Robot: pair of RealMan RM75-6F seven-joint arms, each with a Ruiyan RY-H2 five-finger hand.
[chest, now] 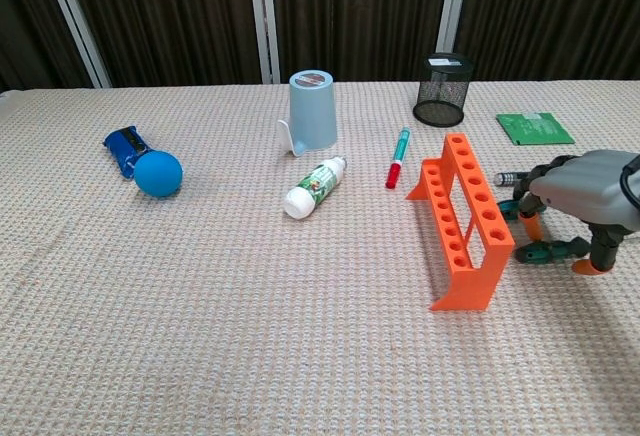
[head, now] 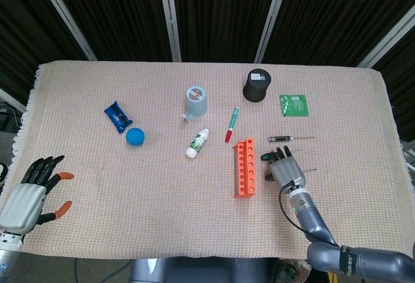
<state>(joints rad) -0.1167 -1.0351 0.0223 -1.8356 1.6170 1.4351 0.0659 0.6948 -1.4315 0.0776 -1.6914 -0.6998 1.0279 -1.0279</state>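
My right hand [head: 286,168] [chest: 586,194] is low over a green-handled tool [head: 266,157] [chest: 548,248] lying just right of the orange rack [head: 245,167] [chest: 463,218]. Its fingers curve down on either side of the handles and touch the cloth, and the tool still rests on the table. A thin dark tool [head: 286,138] [chest: 508,178] lies just beyond the hand. My left hand [head: 29,192] hovers at the table's near left corner, fingers spread and holding nothing. It does not show in the chest view.
Lying left of the rack: a red-and-green marker [head: 231,124] [chest: 397,157] and a white bottle [head: 198,143] [chest: 314,186]. Farther back stand an upturned grey cup [head: 196,102], a black mesh pot [head: 257,85] and a green packet [head: 294,105]. A blue ball [head: 135,136] and a blue packet [head: 117,115] lie at the left.
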